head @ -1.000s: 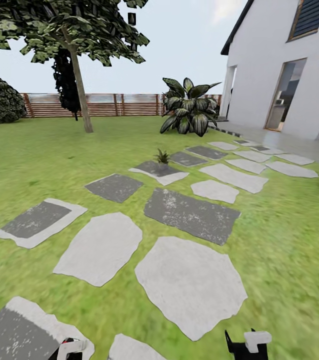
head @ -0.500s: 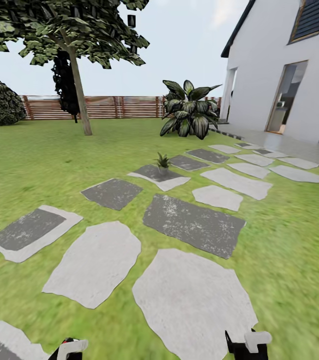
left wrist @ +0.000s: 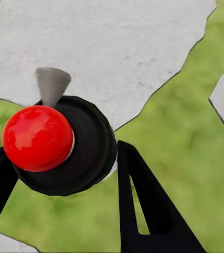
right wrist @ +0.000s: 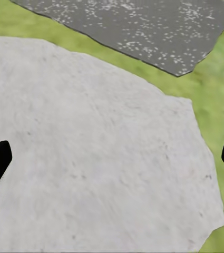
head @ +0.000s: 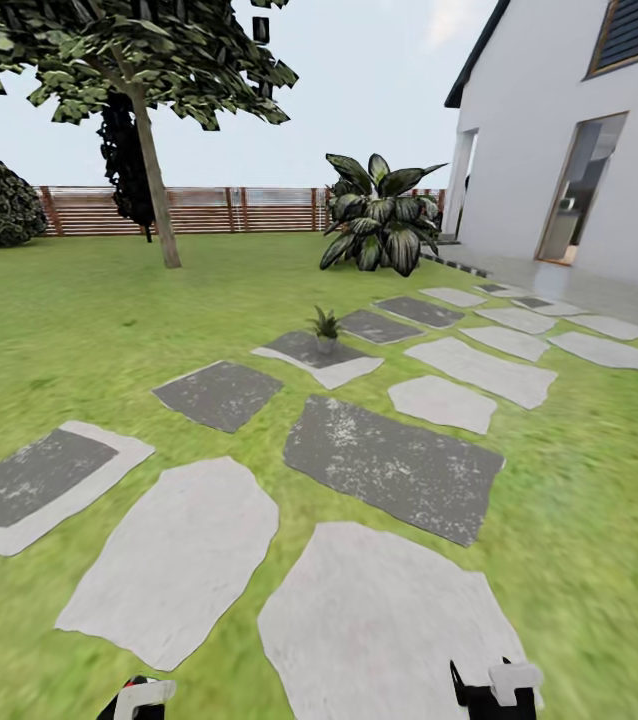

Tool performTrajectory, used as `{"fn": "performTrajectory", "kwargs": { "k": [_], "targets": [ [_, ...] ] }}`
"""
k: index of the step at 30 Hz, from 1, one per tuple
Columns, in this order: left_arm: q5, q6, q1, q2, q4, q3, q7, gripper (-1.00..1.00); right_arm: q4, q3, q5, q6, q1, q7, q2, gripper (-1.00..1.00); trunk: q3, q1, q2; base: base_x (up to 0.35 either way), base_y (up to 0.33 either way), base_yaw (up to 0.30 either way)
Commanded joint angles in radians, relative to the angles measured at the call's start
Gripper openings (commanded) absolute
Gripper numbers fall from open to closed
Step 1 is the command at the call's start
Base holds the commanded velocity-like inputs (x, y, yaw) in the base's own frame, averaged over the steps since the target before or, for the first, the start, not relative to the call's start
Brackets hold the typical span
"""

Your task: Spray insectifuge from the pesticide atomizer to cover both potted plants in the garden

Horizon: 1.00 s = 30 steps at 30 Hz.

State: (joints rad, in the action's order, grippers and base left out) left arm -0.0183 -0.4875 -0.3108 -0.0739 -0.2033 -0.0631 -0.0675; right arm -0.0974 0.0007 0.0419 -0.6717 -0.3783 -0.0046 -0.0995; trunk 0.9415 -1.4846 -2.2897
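Note:
One potted plant [head: 326, 328], a small green rosette in a grey pot, stands on a dark slab some way ahead in the garden lawn [head: 79, 330]. The second potted plant is out of view. The pesticide atomizer [left wrist: 59, 145], dark-bodied with a red knob and a pale nozzle, sits between the black fingers of my left gripper [left wrist: 61, 161], which is shut on it. Only a bit of its red knob shows at the head view's lower edge [head: 144, 692]. My right gripper [right wrist: 112, 161] hangs open over a pale slab, and its black-and-white fingers [head: 494, 688] show low in the head view.
Grey and dark stepping slabs [head: 389, 465] run ahead toward a white house [head: 579, 130]. A big dark-leaved bush [head: 379, 225], a tree [head: 149, 150] and a brown slat fence [head: 209, 210] stand beyond. Open lawn lies on both sides.
The whole view has shifted: I have rolled forward, so the slabs slide toward me and the small potted plant sits slightly nearer. Both grippers hold as before.

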Motion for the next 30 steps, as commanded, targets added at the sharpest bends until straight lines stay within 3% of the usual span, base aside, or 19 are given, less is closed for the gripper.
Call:
{"fn": "performTrajectory", "kwargs": {
  "k": [1, 11, 30],
  "targets": [
    [-0.002, -0.003, -0.001, 0.0, 0.001, -0.002, 0.001, -1.0, 0.001, -0.001, 0.004, -0.003, -0.001, 0.0, 0.0, 1.0, 0.001, 0.0, 0.0, 0.339, 0.0, 0.0],
    [-0.002, -0.003, 0.0, 0.0, 0.001, -0.002, 0.001, -1.0, 0.001, -0.001, 0.004, -0.002, -0.001, 0.0, 0.0, 1.0, 0.001, 0.0, 0.0, 0.339, 0.013, 0.0],
    [-0.002, -0.003, -0.001, 0.0, 0.001, -0.002, 0.001, -1.0, 0.001, -0.001, 0.004, -0.002, -0.001, 0.0, 0.0, 1.0, 0.001, 0.0, 0.0, 0.339, 0.122, 0.0]
  ]
}}
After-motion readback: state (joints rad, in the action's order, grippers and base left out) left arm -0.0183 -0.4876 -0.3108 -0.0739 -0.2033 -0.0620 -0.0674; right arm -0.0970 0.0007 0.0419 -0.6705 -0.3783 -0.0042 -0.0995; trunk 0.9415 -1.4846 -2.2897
